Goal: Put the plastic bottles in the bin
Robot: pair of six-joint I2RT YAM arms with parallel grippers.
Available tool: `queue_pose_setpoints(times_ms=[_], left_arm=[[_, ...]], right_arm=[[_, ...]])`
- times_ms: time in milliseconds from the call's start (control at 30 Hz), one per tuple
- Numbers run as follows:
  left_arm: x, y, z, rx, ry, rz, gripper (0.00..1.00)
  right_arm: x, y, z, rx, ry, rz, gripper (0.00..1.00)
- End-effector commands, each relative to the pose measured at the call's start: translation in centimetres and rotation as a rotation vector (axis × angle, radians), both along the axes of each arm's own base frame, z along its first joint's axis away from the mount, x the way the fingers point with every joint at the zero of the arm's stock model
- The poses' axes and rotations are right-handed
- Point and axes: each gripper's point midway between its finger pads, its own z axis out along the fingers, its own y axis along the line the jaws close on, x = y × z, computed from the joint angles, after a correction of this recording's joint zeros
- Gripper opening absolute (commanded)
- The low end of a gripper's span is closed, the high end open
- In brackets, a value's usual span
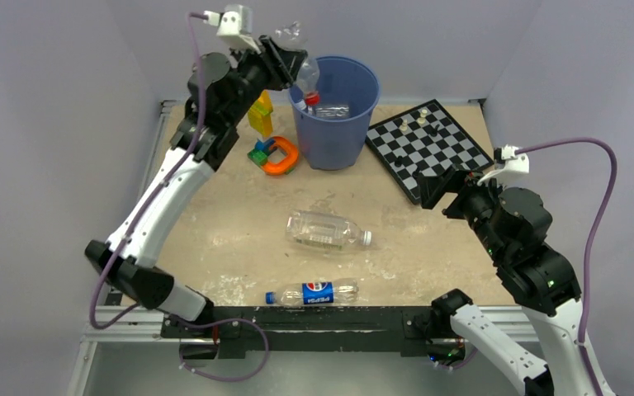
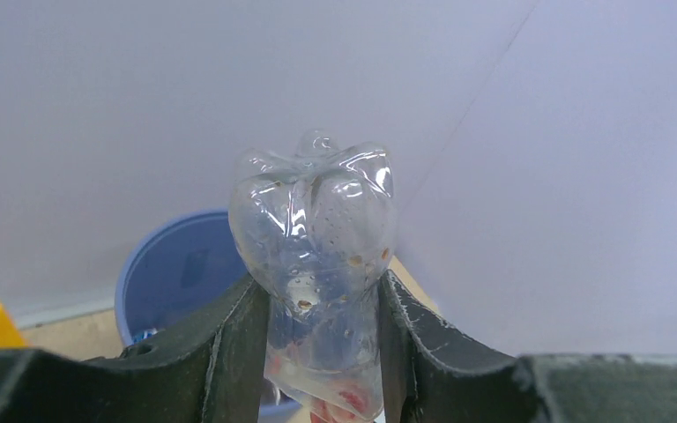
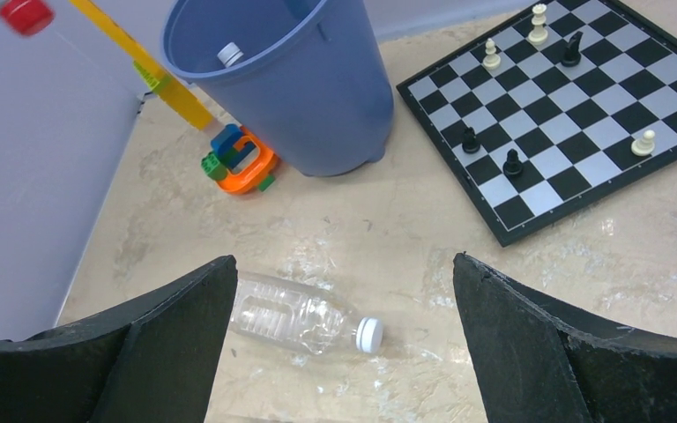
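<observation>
My left gripper (image 1: 291,64) is shut on a clear bottle (image 1: 304,76) with a red cap (image 1: 312,99). It holds the bottle cap-down over the left rim of the blue bin (image 1: 338,124). In the left wrist view the bottle (image 2: 317,220) stands between my fingers (image 2: 238,344), with the bin (image 2: 172,264) below. A white-capped bottle (image 3: 229,55) lies inside the bin (image 3: 317,97). A clear white-capped bottle (image 1: 326,231) lies mid-table, below my open, empty right gripper (image 3: 342,260). A Pepsi bottle (image 1: 314,293) lies near the front edge.
A chessboard (image 1: 429,144) with several pieces lies right of the bin, close to my right gripper (image 1: 436,188). An orange ring toy (image 1: 278,157) and yellow blocks (image 1: 260,114) sit left of the bin. Walls close in the table's back and sides.
</observation>
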Motion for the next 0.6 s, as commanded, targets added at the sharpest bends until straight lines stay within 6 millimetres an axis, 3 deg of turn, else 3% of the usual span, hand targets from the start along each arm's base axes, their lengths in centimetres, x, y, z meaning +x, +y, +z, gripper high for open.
queue_pose_setpoints(times_ms=[0, 33, 200, 233, 333, 367, 433, 467, 567], left_arm=[[4.4, -3.6, 0.5, 0.146, -0.144, -0.057, 0.00], [5.3, -4.3, 0.8, 0.155, -0.151, -0.065, 0.00], [11.1, -6.6, -2.2, 0.170, -0.123, -0.027, 0.01], [12.2, -6.7, -2.4, 0.163, -0.135, 0.003, 0.14], [13.8, -6.6, -4.1, 0.213, -0.056, 0.043, 0.94], [13.5, -6.4, -4.6, 0.225, -0.017, 0.042, 0.99], [11.8, -5.8, -3.4, 0.212, -0.004, 0.041, 1.00], [10.0, -5.4, -1.9, 0.204, -0.020, 0.034, 1.00], [5.1, -3.7, -0.9, 0.218, -0.003, 0.016, 1.00]], right_arm=[[-0.5, -0.9, 0.9, -0.019, -0.031, -0.023, 0.97], [-0.4, -1.0, 0.6, -0.027, -0.027, -0.030, 0.97], [0.3, -0.7, -0.2, -0.037, 0.003, -0.031, 0.97], [0.3, -0.4, -0.2, -0.030, 0.001, -0.024, 0.97], [0.4, -0.4, -0.2, -0.021, -0.002, -0.028, 0.97], [0.4, -0.5, -0.3, -0.017, 0.000, -0.030, 0.97], [0.3, -0.3, -0.7, -0.013, 0.005, -0.023, 0.97], [0.3, -0.2, -0.8, -0.011, 0.005, -0.017, 0.97], [0.2, -0.4, -0.8, -0.023, -0.007, -0.021, 0.97]])
